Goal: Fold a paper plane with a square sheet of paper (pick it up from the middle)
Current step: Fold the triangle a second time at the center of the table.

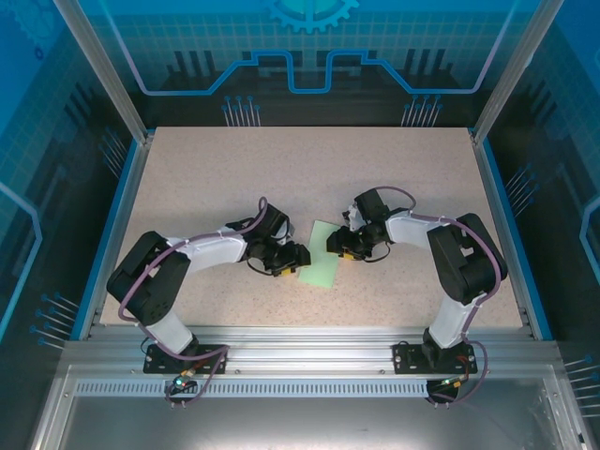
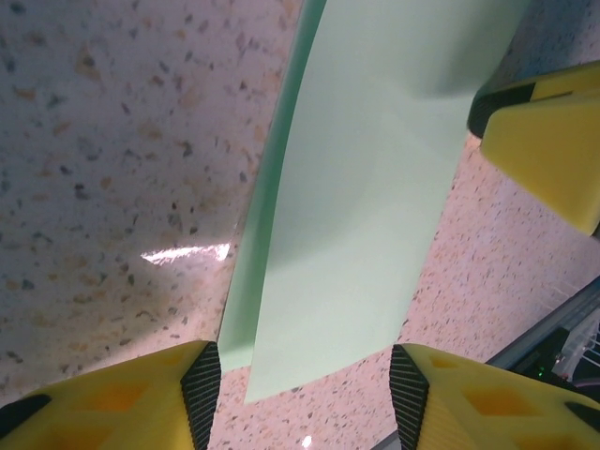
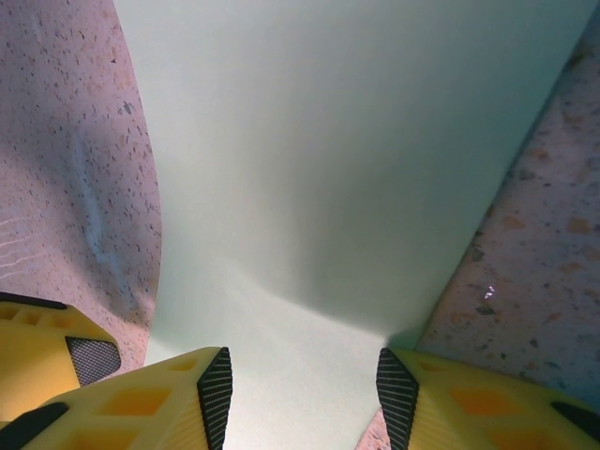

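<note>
– Left gripper point(image 1: 298, 257), toward the table's near edge: jaws half apart, with the end of the square sheet of paper point(image 1: 319, 264) between its pads point(image 2: 202, 398). Pinching or only straddling, cannot tell
– Right gripper point(image 1: 336, 246)?
– Farther along the sheet, jaws apart above it. The sheet is wider than the gap, so it is not clamped
– Progress?
– Early, I judge. The sheet lies mid-table point(image 1: 281, 169) between both grippers, narrowed to a slanted strip. One doubled edge shows, so a first fold is in. Nose and wing folds remain, and there is no dart shape yet
</note>
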Controlling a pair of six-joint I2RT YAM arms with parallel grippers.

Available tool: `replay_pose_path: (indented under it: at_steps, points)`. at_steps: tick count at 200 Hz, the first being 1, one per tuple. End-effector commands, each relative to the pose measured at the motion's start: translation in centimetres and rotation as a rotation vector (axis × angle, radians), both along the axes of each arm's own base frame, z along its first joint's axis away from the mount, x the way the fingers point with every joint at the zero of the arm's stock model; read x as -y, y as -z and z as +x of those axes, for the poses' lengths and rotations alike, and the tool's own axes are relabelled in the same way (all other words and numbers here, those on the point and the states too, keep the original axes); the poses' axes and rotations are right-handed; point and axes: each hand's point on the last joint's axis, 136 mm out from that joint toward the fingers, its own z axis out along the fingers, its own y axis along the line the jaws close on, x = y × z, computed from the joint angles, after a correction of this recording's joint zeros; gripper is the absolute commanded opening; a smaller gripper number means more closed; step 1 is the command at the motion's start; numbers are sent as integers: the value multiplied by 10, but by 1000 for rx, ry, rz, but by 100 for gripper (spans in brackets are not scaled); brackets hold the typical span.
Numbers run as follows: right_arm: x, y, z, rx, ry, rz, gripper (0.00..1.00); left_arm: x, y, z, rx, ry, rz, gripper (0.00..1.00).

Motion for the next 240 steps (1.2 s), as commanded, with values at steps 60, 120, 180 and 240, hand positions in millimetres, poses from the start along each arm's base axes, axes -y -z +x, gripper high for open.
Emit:
replay_pose_path:
  at_steps: [60,120,180,240]
  points:
    - [8,10,-12,-55,11,-20,49,8,5,-21,-49,20,-25,51]
    - [6,10,-12,-55,6,-12,49,18,1,-18,-35,40,-54,50]
    - [5,6,-10,-43,6,-5,49,27,-12,-5,14,35,-83,49]
    - [3,2,-7,-39,-2,-4,49,30,-16,7,57,19,-104,53]
